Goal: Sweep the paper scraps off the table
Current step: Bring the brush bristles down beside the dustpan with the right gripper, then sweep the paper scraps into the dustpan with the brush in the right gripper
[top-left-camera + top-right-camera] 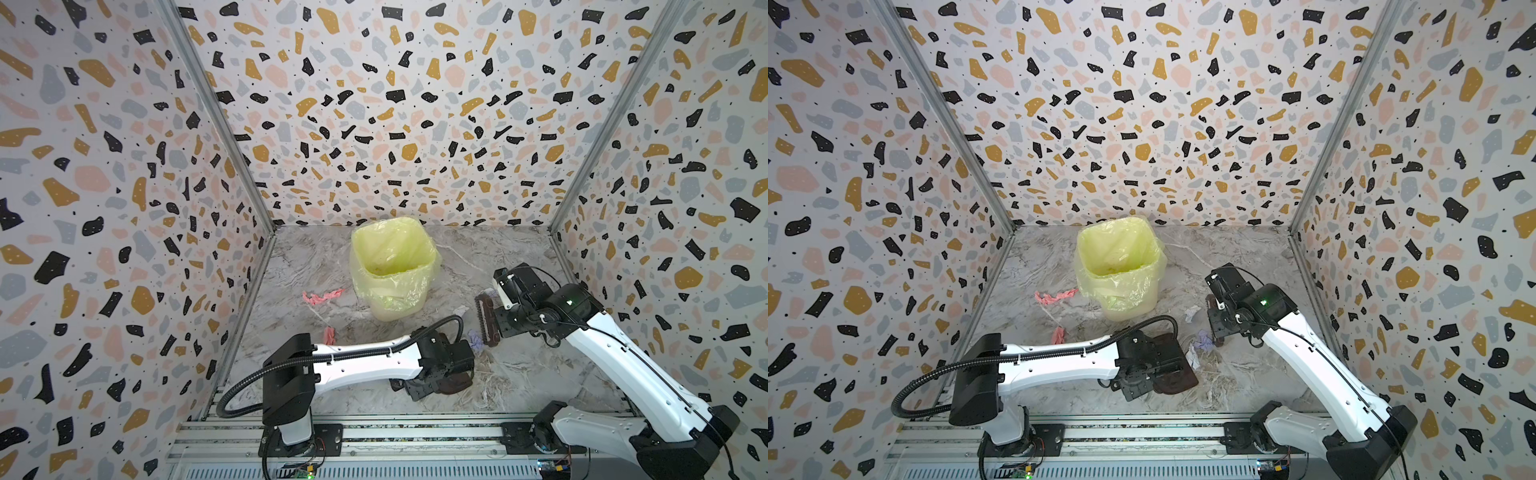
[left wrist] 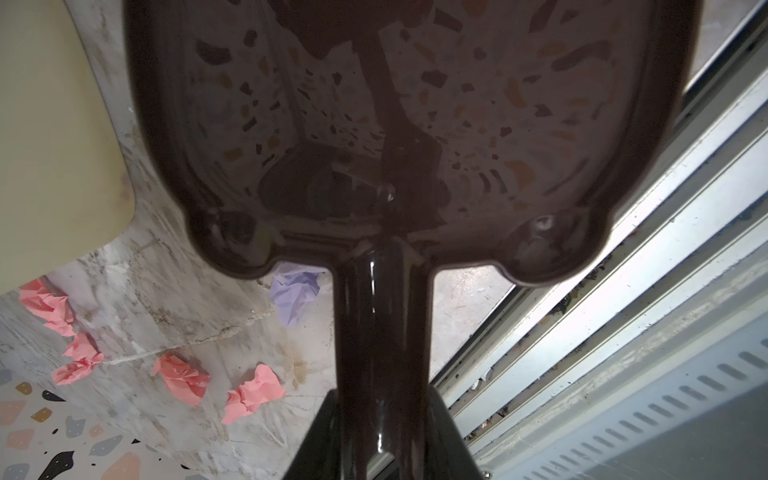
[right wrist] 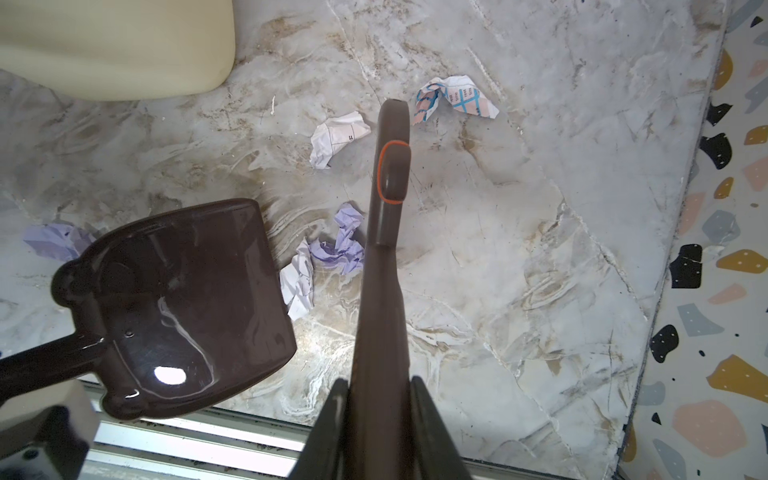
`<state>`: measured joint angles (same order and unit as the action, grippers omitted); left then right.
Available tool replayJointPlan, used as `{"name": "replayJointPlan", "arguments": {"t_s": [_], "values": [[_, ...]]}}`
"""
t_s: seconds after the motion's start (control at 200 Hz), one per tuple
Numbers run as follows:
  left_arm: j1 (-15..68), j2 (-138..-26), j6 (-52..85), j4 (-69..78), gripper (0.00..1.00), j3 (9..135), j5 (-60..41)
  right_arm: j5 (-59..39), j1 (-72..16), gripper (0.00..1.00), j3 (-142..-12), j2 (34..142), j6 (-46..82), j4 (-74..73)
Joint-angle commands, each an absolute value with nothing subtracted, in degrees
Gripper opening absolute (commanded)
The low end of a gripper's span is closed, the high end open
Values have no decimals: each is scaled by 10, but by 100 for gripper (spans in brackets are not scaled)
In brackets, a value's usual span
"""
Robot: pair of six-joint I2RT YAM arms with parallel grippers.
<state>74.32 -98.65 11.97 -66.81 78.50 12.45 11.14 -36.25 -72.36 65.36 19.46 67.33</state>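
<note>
1. Brown dustpan [image 1: 1177, 368] seems to rest on the table [image 1: 1246, 386] in both top views; pink paper scraps [image 1: 1054, 297] lie left of the bin [image 1: 1131, 301].
2. Left wrist: left gripper [image 2: 382, 449] clamped on the dustpan's handle.
3. Right wrist: right gripper [image 3: 378, 440] closed tight on the brush [image 3: 380, 299], lilac scraps between it and dustpan.

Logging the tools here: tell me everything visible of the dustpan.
The dustpan is dark brown glossy plastic: a broad, shallow pan with a raised rim and a straight handle. The left gripper is shut on the handle. Nothing lies in the pan. Its open front edge points at white and lilac paper scraps close by on the table; whether it touches the table is unclear.
</note>
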Motion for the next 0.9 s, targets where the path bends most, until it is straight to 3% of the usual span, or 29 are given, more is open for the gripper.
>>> {"name": "replayJointPlan", "arguments": {"t_s": [0.0,0.225,0.445,0.891], "values": [[738,-990,112,-667,0,778,116,113,-381,0,-734,653,216,693],[735,-989,109,-653,0,764,115,105,-422,0,-748,656,242,703],[729,-988,107,-647,0,756,106,186,-427,0,-769,660,254,726],[721,-991,105,-646,0,752,100,121,-452,0,-747,688,202,684]]}}
